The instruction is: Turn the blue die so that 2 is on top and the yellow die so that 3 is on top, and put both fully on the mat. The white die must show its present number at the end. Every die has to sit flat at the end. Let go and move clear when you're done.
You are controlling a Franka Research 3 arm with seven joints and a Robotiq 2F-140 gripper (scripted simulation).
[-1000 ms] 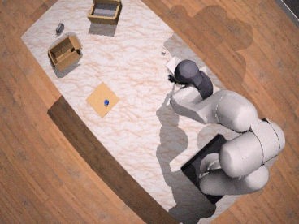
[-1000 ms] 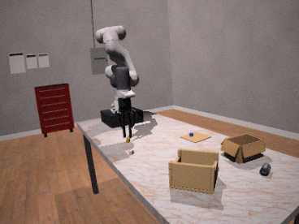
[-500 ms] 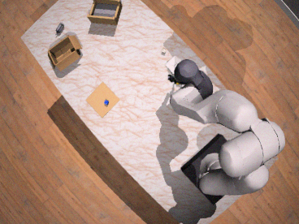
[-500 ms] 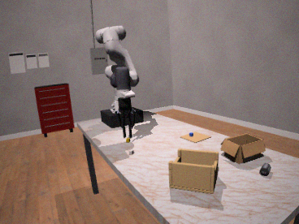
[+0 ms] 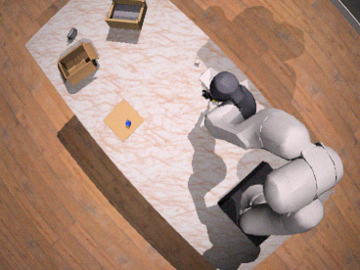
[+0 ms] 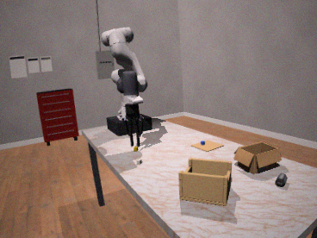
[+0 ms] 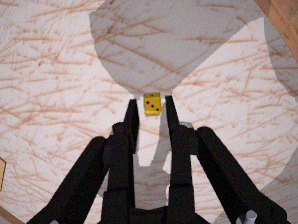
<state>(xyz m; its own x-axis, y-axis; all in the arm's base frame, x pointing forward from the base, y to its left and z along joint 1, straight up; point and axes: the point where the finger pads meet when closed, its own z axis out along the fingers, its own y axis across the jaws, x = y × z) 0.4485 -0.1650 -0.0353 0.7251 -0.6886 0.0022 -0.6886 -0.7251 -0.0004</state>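
In the top view, the blue die [image 5: 128,123] [image 6: 202,142] lay on the tan mat [image 5: 117,116] [image 6: 212,147], while the white die [image 5: 197,62] [image 6: 139,162] sat on the marbled table [image 5: 157,73] [image 6: 254,211] [image 7: 45,65], off the mat. The yellow die [image 5: 213,101] [image 6: 135,149] [image 7: 152,106] showed only partly beside the Robotiq gripper [image 5: 208,97] [image 6: 135,146] [image 7: 151,99]

In the exterior view, the gripper pointed down just above the yellow die, with the white die nearby and the blue one well apart on the mat

In the wrist view, the claw stood slightly open, its fingers a little wider apart than the yellow die, holding nothing. Gaps showed on both sides of that die; its larger visible face bore three pips, the narrower face one
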